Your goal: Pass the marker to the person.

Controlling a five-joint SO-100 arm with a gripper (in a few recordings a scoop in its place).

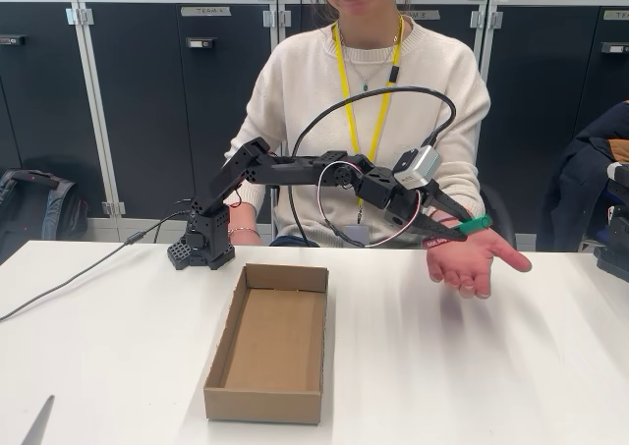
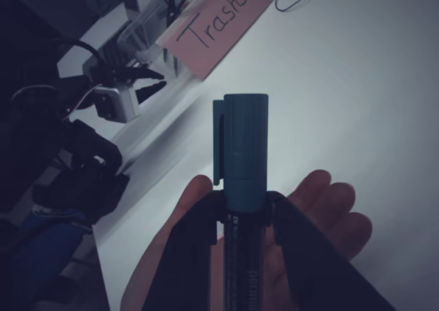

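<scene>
The marker has a black barrel and a green cap that points right in the fixed view. My gripper is shut on its barrel and holds it just above the person's open hand. The person wears a cream sweater and a yellow lanyard and sits behind the table. In the wrist view the marker stands up between my dark fingers, its capped end past the fingertips, with the open palm right beneath it.
An open cardboard box lies on the white table, left of the hand. The arm's base stands at the table's far edge with a cable trailing left. A pink "Trash" label lies on the table.
</scene>
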